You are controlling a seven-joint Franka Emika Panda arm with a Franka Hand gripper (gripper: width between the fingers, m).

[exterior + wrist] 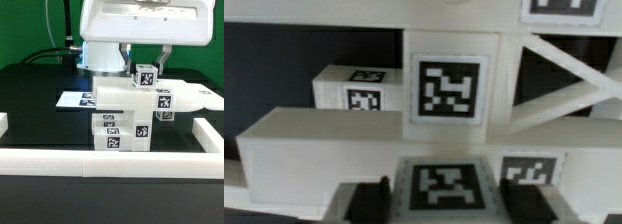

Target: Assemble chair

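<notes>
We see the two-finger gripper (144, 60) clamped on a small white tagged cube on top of the white blocky plastic chair (120, 100) (in the wrist view its black fingers (367, 197) flank a tagged face). The chair stands on the black table (30, 90), behind the long white border rail (110, 158) and near the flat white marker board (72, 99).

Looks like a robotics lab bench: black table (30, 95) fenced by a white border rail (110, 160), marker board (72, 99) fixed flat, green backdrop (20, 30), white robot arm (140, 25) above tag-covered chair parts (125, 110).
</notes>
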